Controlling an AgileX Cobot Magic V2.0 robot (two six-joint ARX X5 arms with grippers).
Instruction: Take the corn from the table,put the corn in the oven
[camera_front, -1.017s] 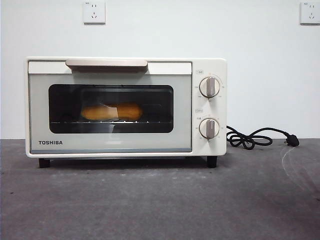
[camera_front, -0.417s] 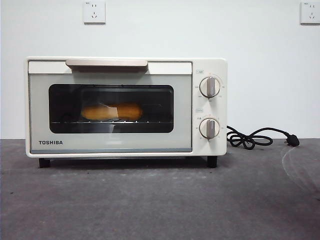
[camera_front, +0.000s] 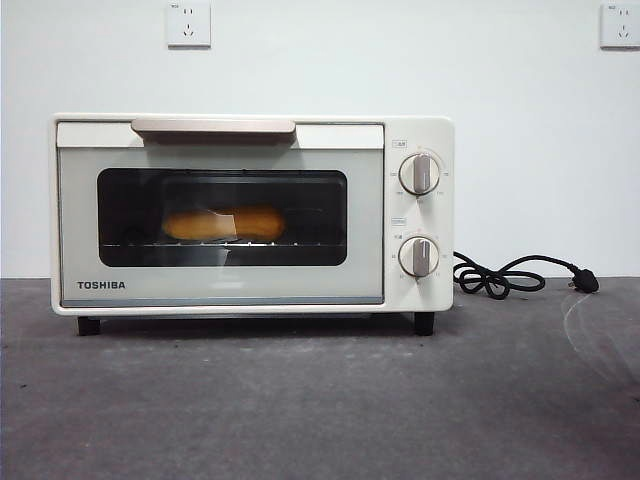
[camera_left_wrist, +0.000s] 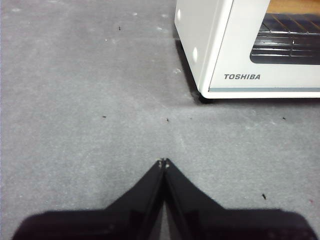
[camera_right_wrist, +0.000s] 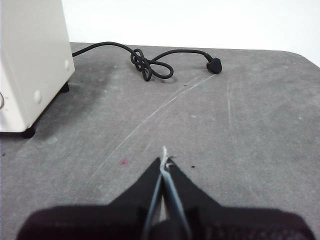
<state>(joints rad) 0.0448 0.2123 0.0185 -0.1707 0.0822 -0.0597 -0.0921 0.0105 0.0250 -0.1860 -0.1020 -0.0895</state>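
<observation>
Corn (camera_front: 224, 223) lies lengthwise across the rack inside the shut oven (camera_front: 420, 290).

the oven (camera_front: 250, 215) stands on the table (camera_front: 320, 400), left of centre and toward the far side, in front of the wall. the corn (camera_front: 224, 223) lies on its side on the rack inside the oven, behind the closed door. two knobs (camera_front: 418, 173) sit one above the other at the oven's right end. the cord (camera_front: 500, 277) lies coiled on the table to the oven's right, its plug (camera_front: 585, 283) farther right. two wall sockets (camera_front: 188, 22) are above.
</observation>
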